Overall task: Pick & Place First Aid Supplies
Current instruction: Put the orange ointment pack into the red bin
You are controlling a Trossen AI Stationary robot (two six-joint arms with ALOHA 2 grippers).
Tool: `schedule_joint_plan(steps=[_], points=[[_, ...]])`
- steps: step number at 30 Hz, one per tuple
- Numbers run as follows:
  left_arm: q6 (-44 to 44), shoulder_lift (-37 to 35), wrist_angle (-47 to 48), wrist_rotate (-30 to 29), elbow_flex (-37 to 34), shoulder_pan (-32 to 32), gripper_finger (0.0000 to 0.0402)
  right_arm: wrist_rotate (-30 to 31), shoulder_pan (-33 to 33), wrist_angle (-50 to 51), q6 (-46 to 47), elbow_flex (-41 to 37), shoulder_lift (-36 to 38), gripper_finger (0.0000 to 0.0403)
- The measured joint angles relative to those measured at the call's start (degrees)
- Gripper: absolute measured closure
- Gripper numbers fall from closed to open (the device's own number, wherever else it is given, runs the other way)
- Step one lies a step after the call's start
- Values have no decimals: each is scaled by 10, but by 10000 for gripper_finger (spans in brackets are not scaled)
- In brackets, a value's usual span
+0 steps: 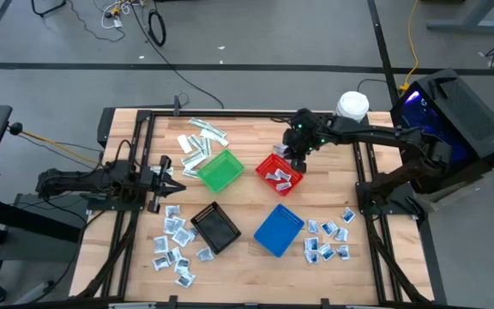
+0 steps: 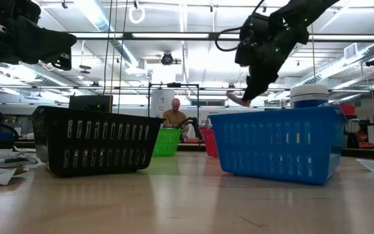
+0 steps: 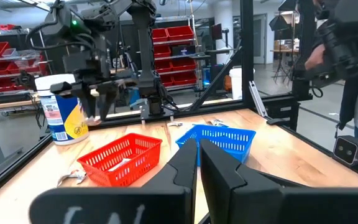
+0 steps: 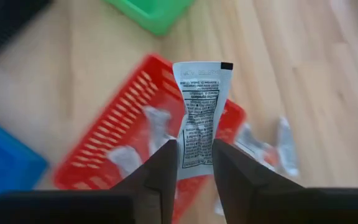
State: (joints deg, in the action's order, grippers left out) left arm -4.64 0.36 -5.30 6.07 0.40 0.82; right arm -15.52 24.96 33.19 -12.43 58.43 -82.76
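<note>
I have a narrow white printed foil packet pinched by its lower end in my right hand, fingers closed on it, hanging above the red slotted plastic basket at the far middle of the bench. I judge it very light, thin and floppy, a bit slick — best held by a flat end, as now. Counts: four baskets — red, green, black, blue; about four packets in the red one; loose heaps far left, near left and near right, too many to count surely. One white-lidded tub stands far right. My left hand waits shut at the left edge, holding nothing.
</note>
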Motion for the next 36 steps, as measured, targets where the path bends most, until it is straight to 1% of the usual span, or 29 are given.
schedule_joint_plan(steps=[8, 11, 14, 21, 25, 29, 33, 36], points=[[0, 0, 0, 0, 0, 0, 376, -5, -40, 10, -2, 0, -5, 299], [0, 0, 0, 0, 0, 0, 376, 2, -49, 16, -5, 0, -14, 292], [0, 0, 0, 0, 0, 0, 376, 15, -54, 25, -3, 0, -21, 271], [0, 0, 0, 0, 0, 0, 376, 15, -54, 30, -5, 0, -22, 198], [0, 0, 0, 0, 0, 0, 376, 15, -54, 29, -5, 0, -23, 168], [0, 0, 0, 0, 0, 0, 376, 15, -51, 29, -5, 0, -23, 152], [0, 0, 0, 0, 0, 0, 376, 19, -33, 29, -5, 0, -23, 148], [0, 0, 0, 0, 0, 0, 376, 59, -19, 25, -32, 0, -23, 147]])
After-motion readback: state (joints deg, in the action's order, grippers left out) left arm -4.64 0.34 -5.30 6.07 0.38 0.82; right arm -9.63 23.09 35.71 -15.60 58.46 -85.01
